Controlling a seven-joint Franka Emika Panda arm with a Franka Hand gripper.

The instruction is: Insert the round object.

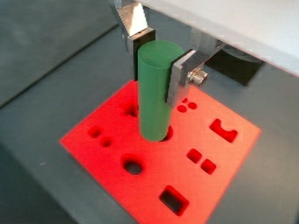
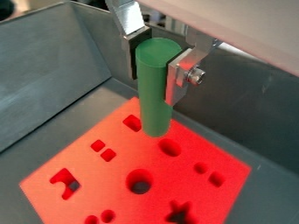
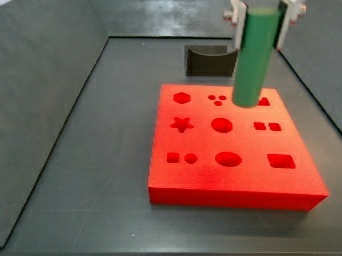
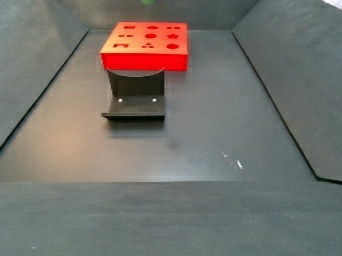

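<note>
Gripper [image 1: 160, 58] mine, jaws clamped on green peg [image 1: 156, 92], upright above red board [image 1: 117, 140]. Wrist views show its tip in the air above the board; a side view shows only board [image 4: 147, 48], fixture and the peg's green tip.

green round object [image 1: 156, 92], upright, in end effector [image 1: 160, 54]

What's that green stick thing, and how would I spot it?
Find the red board full of shaped holes on the dark floor. Above it, the gripper is shut on the round object, held upright. It is the only green thing, a plain smooth cylinder.
</note>
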